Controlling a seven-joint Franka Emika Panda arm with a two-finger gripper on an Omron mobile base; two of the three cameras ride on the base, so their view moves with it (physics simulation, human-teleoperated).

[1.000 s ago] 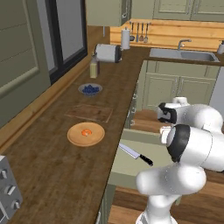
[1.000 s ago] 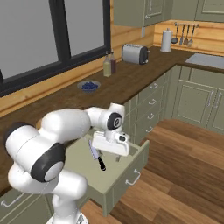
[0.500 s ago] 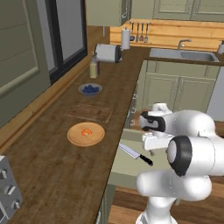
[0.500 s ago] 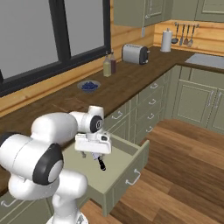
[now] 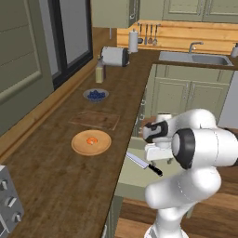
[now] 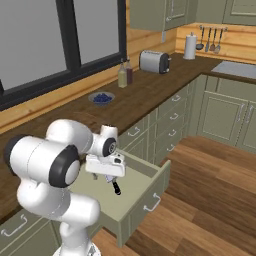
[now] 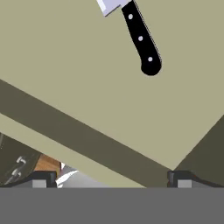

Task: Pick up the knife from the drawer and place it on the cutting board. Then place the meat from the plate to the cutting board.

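Observation:
The knife [image 5: 143, 163] lies flat in the pulled-out drawer [image 5: 131, 182], silver blade toward the counter and black handle [image 7: 141, 38] toward the drawer front. My gripper [image 5: 155, 157] hangs open just above the drawer, beside the knife's handle end, holding nothing. In the hand view the handle lies ahead of my gripper [image 7: 111, 180], beyond the drawer wall [image 7: 87, 140]. From the right, my gripper [image 6: 106, 173] hovers over the blade. On the counter, the meat [image 5: 93, 140] rests on the round tan plate [image 5: 80, 146]. The dark cutting board [image 5: 95, 120] sits just behind it.
A grey bowl of blue items [image 5: 96, 95], a bottle [image 5: 99, 73] and a toaster [image 5: 115, 56] stand farther along the counter. The sink [image 5: 195, 58] is at the far right corner. A grey appliance [image 5: 8, 202] occupies the near left counter. The drawer front [image 6: 147, 202] juts into the aisle.
My arm has shifted slightly toward the counter, keeping the hand above the open drawer. The jaws stayed open; the knife has not moved.

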